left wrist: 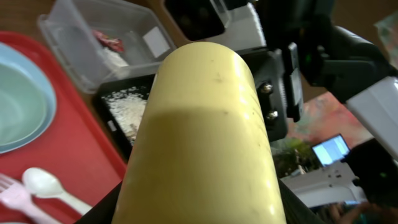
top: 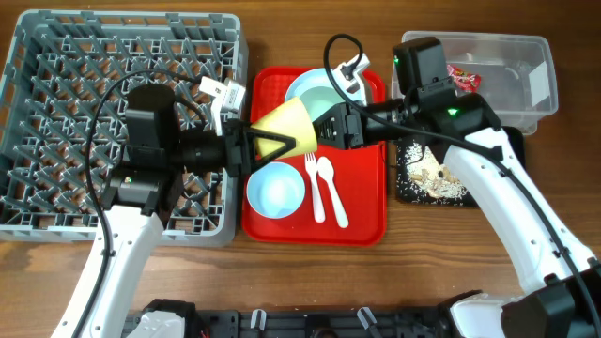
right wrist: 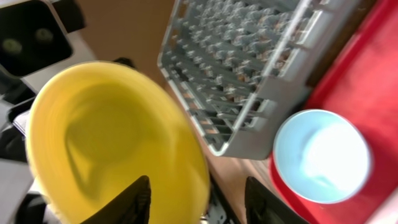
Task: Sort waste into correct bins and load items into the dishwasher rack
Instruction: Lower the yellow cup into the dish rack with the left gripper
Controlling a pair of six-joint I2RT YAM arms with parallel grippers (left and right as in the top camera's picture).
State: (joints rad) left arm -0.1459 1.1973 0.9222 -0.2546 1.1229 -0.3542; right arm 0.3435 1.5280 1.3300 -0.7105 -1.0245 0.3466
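The yellow cup (top: 286, 127) lies on its side in the air above the red serving tray (top: 362, 211). My left gripper (top: 266, 145) is shut on its base and the cup fills the left wrist view (left wrist: 205, 137). My right gripper (top: 324, 130) is open at the cup's mouth. In the right wrist view (right wrist: 199, 199) one finger lies over the cup's inside (right wrist: 106, 137) and the other outside its rim. The dishwasher rack (top: 56, 113) stands at the left. One mint bowl (top: 275, 188), the fork (top: 313, 183) and the spoon (top: 331, 192) lie on the tray. The other bowl sits on the plate (top: 315, 94).
The clear tub (top: 526, 56) at the back right holds the red wrapper (top: 463, 75). The black tray (top: 404, 178) in front of it holds rice scraps (top: 437, 178). The rack's corner (right wrist: 249, 74) lies close to the cup.
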